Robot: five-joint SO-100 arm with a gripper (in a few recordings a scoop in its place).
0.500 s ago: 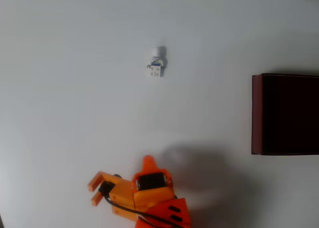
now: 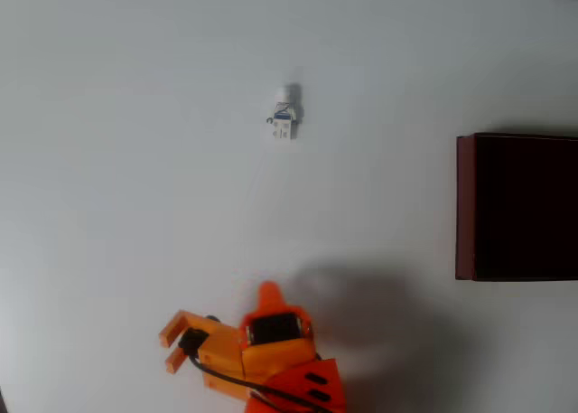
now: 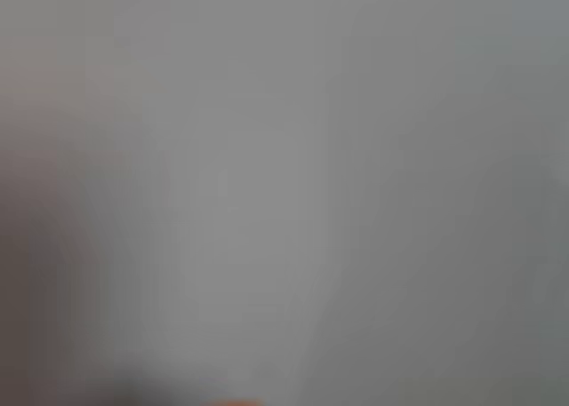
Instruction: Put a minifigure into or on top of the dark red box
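In the overhead view the minifigure (image 2: pixel 284 113) lies on the white table (image 2: pixel 117 160), in the upper middle of the picture, a small white figure with a blue mark on its body. The dark red box (image 2: pixel 465 205) sits well apart from it at the right edge, its maroon wall facing left and its near-black inside open to the camera, with part of it cut off by the frame. The orange arm (image 2: pixel 271 359) is at the bottom centre, far from both, and casts a soft shadow to its right. The gripper (image 2: pixel 268 295) points up toward the figure with only an orange tip showing, so I cannot tell how its jaws stand. The wrist view is a grey blur, with a sliver of orange at its bottom edge.
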